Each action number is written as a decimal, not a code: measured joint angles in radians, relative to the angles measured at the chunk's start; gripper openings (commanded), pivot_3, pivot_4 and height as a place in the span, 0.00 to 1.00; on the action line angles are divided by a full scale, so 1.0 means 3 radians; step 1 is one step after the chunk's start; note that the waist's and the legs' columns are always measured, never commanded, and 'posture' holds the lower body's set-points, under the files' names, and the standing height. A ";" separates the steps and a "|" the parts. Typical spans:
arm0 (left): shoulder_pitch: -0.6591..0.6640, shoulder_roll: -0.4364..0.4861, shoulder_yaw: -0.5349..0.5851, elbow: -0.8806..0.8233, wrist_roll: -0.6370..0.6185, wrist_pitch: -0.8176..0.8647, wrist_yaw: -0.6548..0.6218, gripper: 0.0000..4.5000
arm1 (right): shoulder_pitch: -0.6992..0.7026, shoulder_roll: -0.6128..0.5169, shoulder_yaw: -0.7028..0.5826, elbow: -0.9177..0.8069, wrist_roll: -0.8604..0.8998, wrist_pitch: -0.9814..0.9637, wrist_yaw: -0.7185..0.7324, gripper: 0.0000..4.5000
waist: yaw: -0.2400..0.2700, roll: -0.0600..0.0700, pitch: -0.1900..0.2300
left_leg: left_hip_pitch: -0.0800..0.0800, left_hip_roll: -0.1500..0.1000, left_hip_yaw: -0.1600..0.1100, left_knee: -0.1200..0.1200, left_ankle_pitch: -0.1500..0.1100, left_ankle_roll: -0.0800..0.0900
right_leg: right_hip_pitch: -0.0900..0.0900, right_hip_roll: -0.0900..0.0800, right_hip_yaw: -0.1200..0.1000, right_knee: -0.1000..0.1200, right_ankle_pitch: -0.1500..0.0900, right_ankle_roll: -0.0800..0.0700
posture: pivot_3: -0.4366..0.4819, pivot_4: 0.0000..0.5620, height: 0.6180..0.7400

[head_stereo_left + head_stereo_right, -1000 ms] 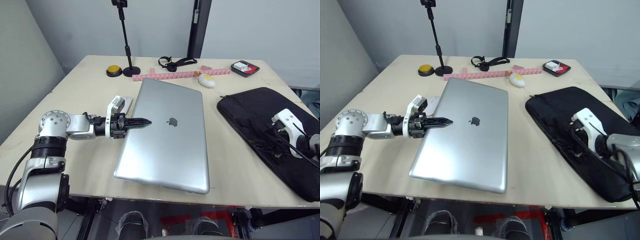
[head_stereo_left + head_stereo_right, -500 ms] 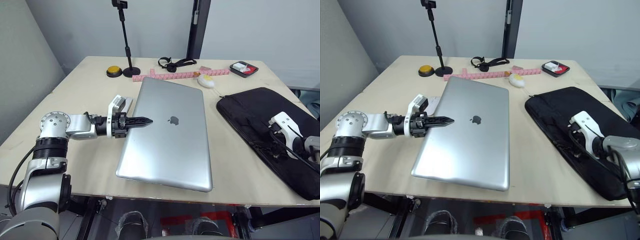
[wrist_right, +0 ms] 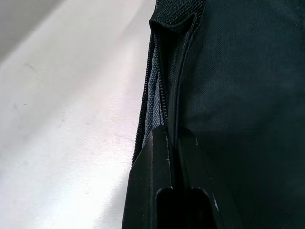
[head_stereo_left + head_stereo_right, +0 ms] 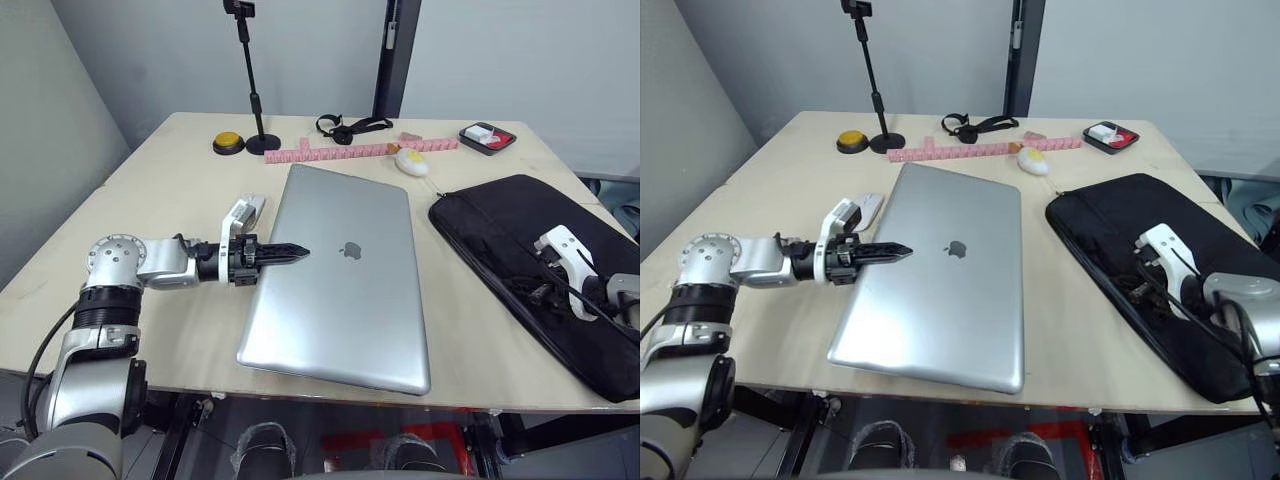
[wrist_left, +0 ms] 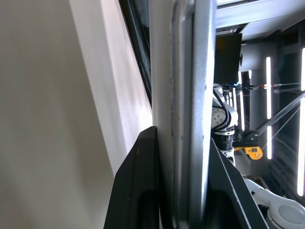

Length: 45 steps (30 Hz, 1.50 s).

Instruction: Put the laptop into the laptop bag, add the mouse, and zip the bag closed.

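Two pincers are at work on the pale wooden surface (image 4: 180, 180). My left pincer (image 4: 298, 253) is clamped on the left edge of the laptop (image 4: 345, 280); from the left wrist I see the metal edge (image 5: 190, 119) pinched between my two black fingers (image 5: 138, 191). The laptop lies closed, lid up with its logo showing, in the middle of the surface, its near edge close to the surface's front edge.

My right pincer (image 4: 1140, 283) rests on the laptop bag (image 4: 520, 250), which lies flat on the right side of the surface, just beside the laptop but apart from it. From the right wrist my fingers (image 3: 152, 191) are pressed together on the bag's zippered edge, where the zipper is parted and grey lining shows, so that pincer grips the bag's fabric.

A white-and-yellow thing (image 4: 412, 161) sits beyond the laptop's far right corner, touching a pink strip (image 4: 350, 150) that runs across the far part of the surface. Farther back stand a black stand (image 4: 255, 90), a yellow button (image 4: 227, 142), a black strap (image 4: 352, 126) and a small dark tray (image 4: 489, 136).
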 measured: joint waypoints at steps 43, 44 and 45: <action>0.0192 -0.0869 -0.0228 -0.0019 -0.0535 -0.0758 0.0771 0.08 | -0.1692 -0.0108 -0.0465 -0.0061 0.1326 0.2079 -0.0363 0.00 | 0.0069 0.0001 -0.0001 | -0.0002 -0.0001 -0.0001 0.0011 0.0009 -0.0012 | -0.0001 0.0000 0.0004 0.0007 0.0006 0.0011 | 0.48 0.27 0.99; 0.0175 -0.0899 -0.0228 0.0005 -0.0514 -0.0775 0.0771 0.08 | -0.1691 -0.0108 -0.0465 -0.0066 0.1335 0.2087 -0.0368 0.00 | 0.0070 0.0001 -0.0001 | -0.0003 -0.0001 -0.0001 0.0012 0.0009 -0.0011 | -0.0001 0.0000 0.0003 0.0008 0.0006 0.0011 | 0.48 0.27 0.99; 0.0163 -0.0931 -0.0228 0.0014 -0.0483 -0.0796 0.0771 0.08 | -0.1691 -0.0107 -0.0466 -0.0067 0.1344 0.2094 -0.0373 0.00 | 0.0071 0.0001 -0.0001 | -0.0003 -0.0001 -0.0001 0.0012 0.0009 -0.0011 | -0.0001 0.0000 0.0004 0.0008 0.0007 0.0012 | 0.48 0.27 0.99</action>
